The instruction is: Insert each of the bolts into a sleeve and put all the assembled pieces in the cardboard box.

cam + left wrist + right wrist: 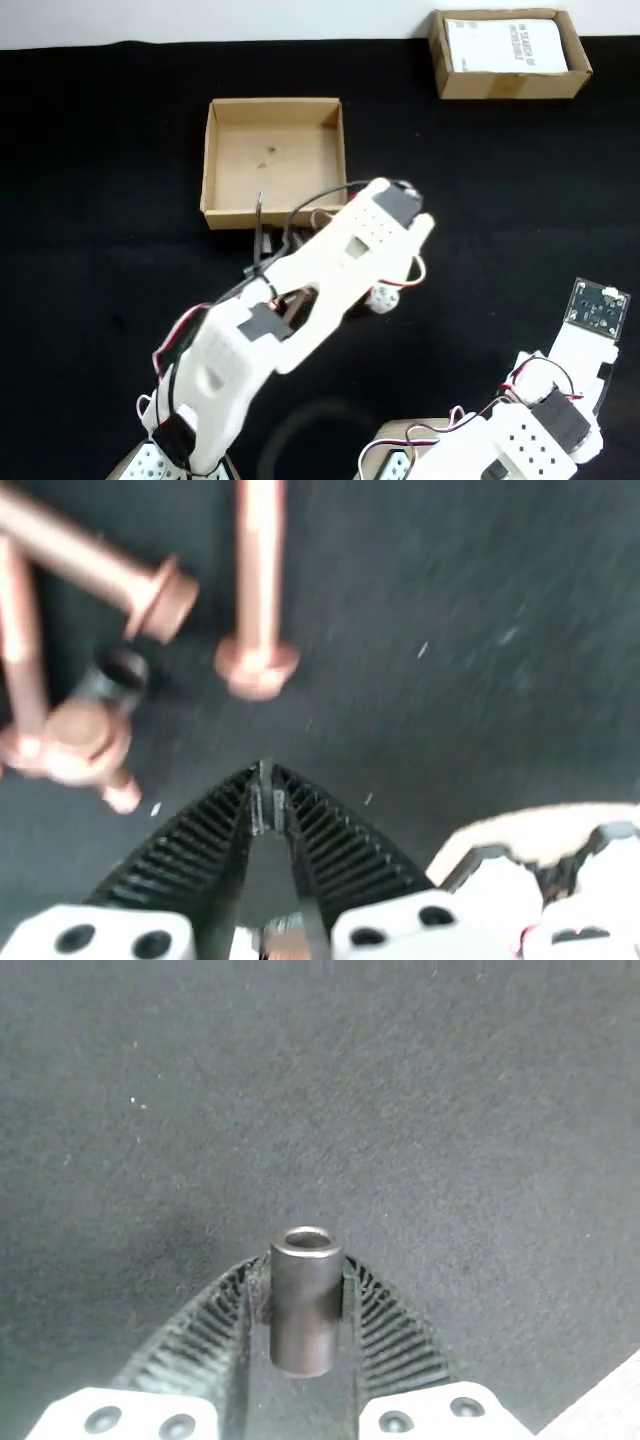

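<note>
gripping a sleeve (305,1312) in right end effector (305,1266), left end effector (267,780) clenched, bolts (258,580) just beyond

Black table with a second carton at the far right.
A black cloth (100,150) covers the table. At its far right corner sits a small brown carton (510,86) holding a white printed sheet (505,45). A pale wall (200,20) runs behind.

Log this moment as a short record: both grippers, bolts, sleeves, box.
bolts: at least three, loose on the mat
loose sleeve: lying among the bolts
left gripper: shut, nothing between its tips, over the mat near the bolts
right gripper: shut on a sleeve
box: open, no pieces inside
</note>
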### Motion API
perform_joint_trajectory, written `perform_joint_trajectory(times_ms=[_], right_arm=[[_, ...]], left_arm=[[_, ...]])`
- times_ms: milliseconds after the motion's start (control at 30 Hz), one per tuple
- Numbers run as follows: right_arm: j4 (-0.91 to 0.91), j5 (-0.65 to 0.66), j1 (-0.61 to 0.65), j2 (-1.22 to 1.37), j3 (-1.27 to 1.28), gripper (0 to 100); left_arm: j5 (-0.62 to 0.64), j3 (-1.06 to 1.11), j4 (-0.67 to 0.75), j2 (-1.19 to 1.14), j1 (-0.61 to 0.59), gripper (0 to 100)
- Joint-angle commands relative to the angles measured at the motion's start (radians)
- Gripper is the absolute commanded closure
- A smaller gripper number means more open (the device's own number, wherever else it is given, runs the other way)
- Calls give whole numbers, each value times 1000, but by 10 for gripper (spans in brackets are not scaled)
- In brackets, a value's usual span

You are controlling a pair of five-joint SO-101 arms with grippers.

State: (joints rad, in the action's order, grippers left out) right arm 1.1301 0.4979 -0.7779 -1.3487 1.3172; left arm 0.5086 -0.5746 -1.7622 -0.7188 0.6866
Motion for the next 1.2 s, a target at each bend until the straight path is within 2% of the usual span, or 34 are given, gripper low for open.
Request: perform_joint_trajectory(times_ms=[0, 167, 367, 600, 767, 867, 1067, 1167], right_arm=[[-18, 3, -5, -42, -7, 991], [-16, 3, -5, -74, -4, 991], [-15, 3, 13, -76, -4, 991], [-15, 3, 73, -76, -4, 991], [-15, 3, 107, -76, -2, 991], [-15, 2, 131, -76, -4, 991], [-15, 2, 136, -74, -4, 991], [-15, 2, 136, -73, -2, 991]], left_arm=[[3, -199, -12, -104, 10, 990], [5, -331, -12, -251, 19, 990], [5, -331, -14, -263, 12, 990], [5, -381, -2, -272, -134, 990], [3, -415, 183, -272, -243, 990], [3, -417, 235, -268, -269, 990], [11, -475, 215, -262, -220, 987], [150, -644, 129, -262, -134, 986]])
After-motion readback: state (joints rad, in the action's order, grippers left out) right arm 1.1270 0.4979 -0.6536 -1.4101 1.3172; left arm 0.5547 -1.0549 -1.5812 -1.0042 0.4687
